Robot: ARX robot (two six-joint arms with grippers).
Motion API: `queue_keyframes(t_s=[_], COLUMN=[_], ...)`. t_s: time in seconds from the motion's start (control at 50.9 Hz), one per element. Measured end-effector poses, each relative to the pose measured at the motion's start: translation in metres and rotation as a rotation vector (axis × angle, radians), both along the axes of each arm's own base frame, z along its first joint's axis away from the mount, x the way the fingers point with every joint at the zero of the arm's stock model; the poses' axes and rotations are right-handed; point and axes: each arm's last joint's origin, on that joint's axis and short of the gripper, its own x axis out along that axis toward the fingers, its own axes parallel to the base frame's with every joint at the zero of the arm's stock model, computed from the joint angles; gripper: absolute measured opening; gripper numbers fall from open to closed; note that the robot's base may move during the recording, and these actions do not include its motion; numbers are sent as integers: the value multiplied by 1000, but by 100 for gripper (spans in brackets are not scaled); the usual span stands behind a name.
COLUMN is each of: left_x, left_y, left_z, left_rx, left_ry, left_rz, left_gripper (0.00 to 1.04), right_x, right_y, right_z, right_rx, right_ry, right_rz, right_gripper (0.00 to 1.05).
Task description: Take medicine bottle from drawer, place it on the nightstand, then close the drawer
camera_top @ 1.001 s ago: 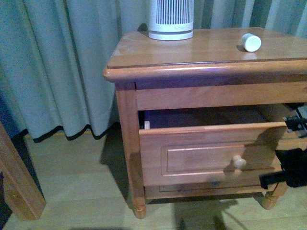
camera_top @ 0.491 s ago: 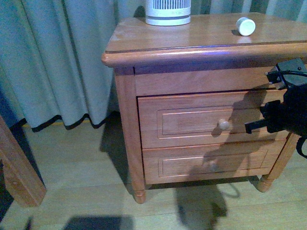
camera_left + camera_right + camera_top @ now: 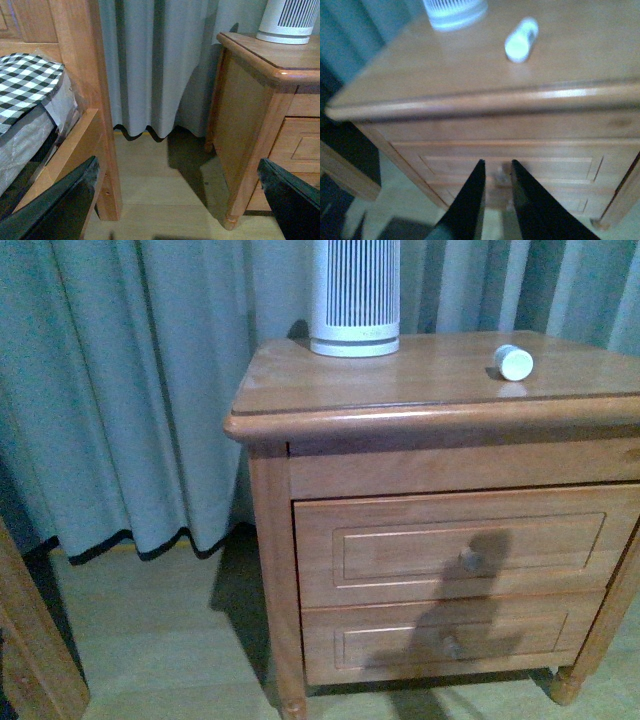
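Note:
The small white medicine bottle [image 3: 514, 362] lies on its side on the nightstand's [image 3: 390, 385] glossy top, near the right; it also shows in the right wrist view [image 3: 521, 40]. The upper drawer [image 3: 400, 545] is pushed in flush, its round knob [image 3: 468, 560] in shadow. My right gripper [image 3: 497, 167] is partly open and empty, held in front of the drawer [image 3: 555, 167], apart from it. My left gripper [image 3: 175, 200] is open and empty, low over the floor to the left of the nightstand [image 3: 250, 115]. Neither arm shows in the front view.
A large white-grey ribbed cylinder [image 3: 355, 300] stands at the back of the top. The lower drawer [image 3: 400, 640] is shut. Grey curtains [image 3: 130, 390] hang behind. A wooden bed frame [image 3: 75, 100] with a checked cover stands left of the nightstand.
The upper drawer went from open to fully shut. My right arm drew back from the drawer front and left the front view. The bottle stayed on the top.

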Motion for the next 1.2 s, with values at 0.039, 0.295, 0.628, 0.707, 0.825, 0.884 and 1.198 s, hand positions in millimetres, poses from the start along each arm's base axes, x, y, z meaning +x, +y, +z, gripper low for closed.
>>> queue_keyframes(t_s=[0.039,0.295,0.628,0.707,0.825,0.884,1.198], left_x=[0,0,0,0,0,0,0], left_y=[0,0,0,0,0,0,0], left_z=[0,0,0,0,0,0,0], left_rx=[0,0,0,0,0,0,0], left_ry=[0,0,0,0,0,0,0], left_rz=[0,0,0,0,0,0,0], left_gripper=[98,98,98,98,98,98,98], right_x=[-28,-154,-154,-154,-154,-154,-154], right_y=[1,1,1,1,1,1,1], right_z=[28,16,-69,-69,-69,-69,-69], right_rx=[-73,-186,-195,-194,-194,-194,-196], right_ry=[-82,-245,-228,-228,-228,-228,-229], right_rz=[-97,-208,-207,-205,-205,-204,-205], right_gripper=[15,3,3,3,3,3,50])
